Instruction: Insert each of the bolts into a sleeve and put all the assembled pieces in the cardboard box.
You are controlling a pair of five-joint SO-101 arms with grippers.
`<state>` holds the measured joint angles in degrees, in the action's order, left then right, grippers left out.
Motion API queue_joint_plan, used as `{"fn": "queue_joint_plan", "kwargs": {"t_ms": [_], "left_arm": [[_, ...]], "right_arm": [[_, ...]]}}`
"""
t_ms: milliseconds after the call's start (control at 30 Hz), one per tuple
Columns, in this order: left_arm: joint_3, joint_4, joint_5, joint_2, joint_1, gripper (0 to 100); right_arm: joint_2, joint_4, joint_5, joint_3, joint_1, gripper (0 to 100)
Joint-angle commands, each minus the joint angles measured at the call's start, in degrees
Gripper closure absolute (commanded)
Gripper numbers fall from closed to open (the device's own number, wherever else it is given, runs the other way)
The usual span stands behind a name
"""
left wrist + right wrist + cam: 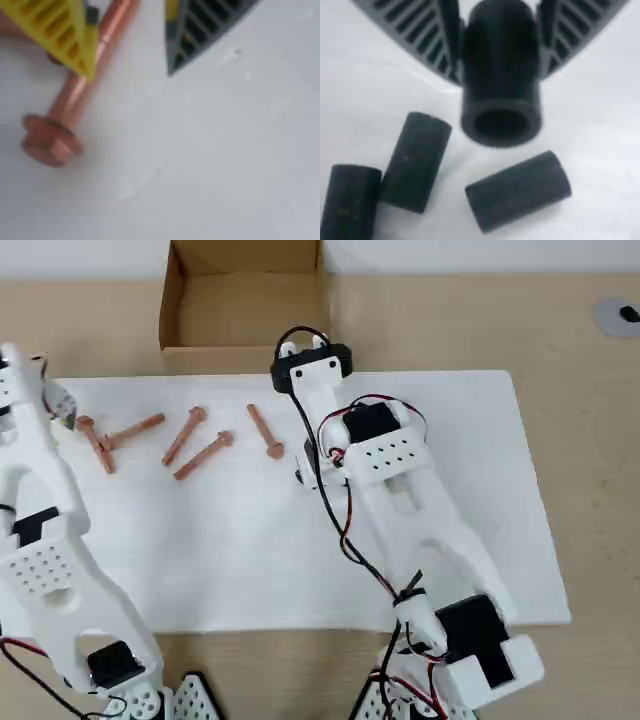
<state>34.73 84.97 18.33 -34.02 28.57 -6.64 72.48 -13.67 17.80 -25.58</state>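
Note:
Several copper bolts [203, 455] lie in a loose row on the white mat [200, 540]. My left gripper [130, 74] is open at the row's left end. Its yellow finger [65, 30] lies over the shaft of one bolt [75, 100], and its dark finger [200, 25] stands apart from it. My right gripper [500, 80] is shut on a black sleeve [501, 100], held just above the mat with its bore facing the camera. Three more sleeves [517, 190] lie loose beneath it. The cardboard box [245, 300] stands open at the far edge.
The right arm [390, 470] stretches over the middle of the mat and covers the sleeves in the high view. The left arm [40, 530] runs along the mat's left edge. Bare wooden table [580, 440] lies to the right.

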Motion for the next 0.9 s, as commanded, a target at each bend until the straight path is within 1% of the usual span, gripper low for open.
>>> {"fn": "queue_joint_plan", "kwargs": {"t_ms": [0, 200, 300, 433, 633, 867], "left_arm": [[2.99, -0.44, -0.44, 0.75, -2.2, 89], [2.46, -3.69, -0.53, -0.04, -2.64, 89], [2.55, -4.57, -0.53, -3.3, -2.64, 89], [3.6, -5.01, -2.29, -9.27, -2.81, 89], [10.81, -4.48, -2.55, -15.16, -2.81, 89], [11.87, -2.46, -3.78, -18.51, -2.46, 89]], "right_arm": [[-3.21, -1.05, 0.53, -0.04, -0.57, 98.8], [-3.21, -1.05, 0.53, 0.04, -0.48, 98.8], [-3.21, -1.05, 0.53, 0.04, -0.48, 98.8], [-3.3, -1.05, 0.53, 0.04, -0.48, 98.8], [-3.3, -1.05, 0.53, 0.04, -0.48, 98.8], [-3.3, -1.05, 0.53, 0.04, -0.48, 98.8]]}}
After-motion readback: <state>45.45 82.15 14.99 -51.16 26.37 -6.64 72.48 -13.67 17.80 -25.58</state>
